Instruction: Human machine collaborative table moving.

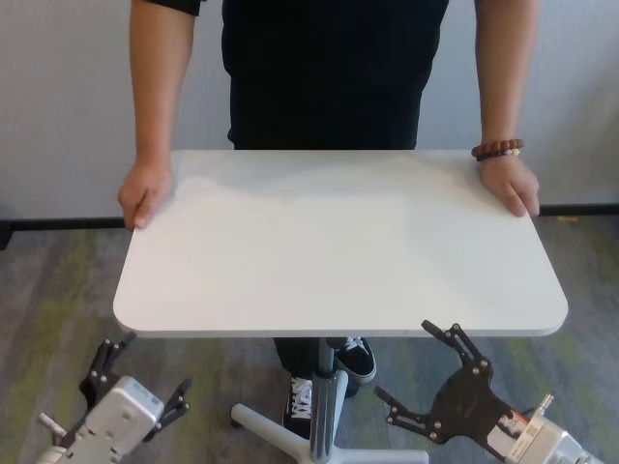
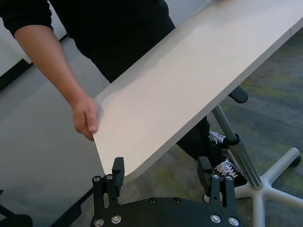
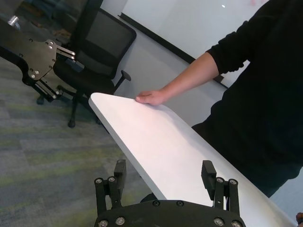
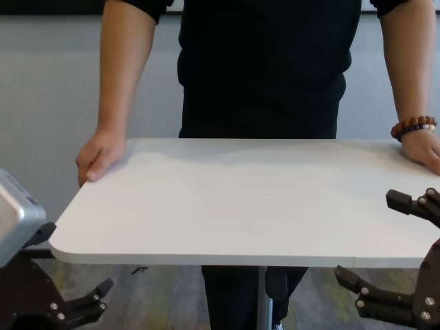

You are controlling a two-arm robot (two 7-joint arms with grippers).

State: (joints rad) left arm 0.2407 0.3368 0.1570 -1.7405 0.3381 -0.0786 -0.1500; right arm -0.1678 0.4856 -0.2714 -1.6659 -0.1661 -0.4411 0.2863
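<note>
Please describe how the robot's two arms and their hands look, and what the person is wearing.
Both arms end in silver-grey metal housings. The left hand and right hand are flat black plates with silver screws and thin black claw-like fingers. The person wears a black top with long sleeves pushed up to the elbows, black trousers, black shoes with white laces, and a brown beaded bracelet on one wrist.

Silver-grey arms (image 1: 111,418), black plates behind thin black fingers (image 1: 455,340) dotted with bright screws (image 3: 218,221); black top, brown bead bracelet (image 1: 497,149).
</note>
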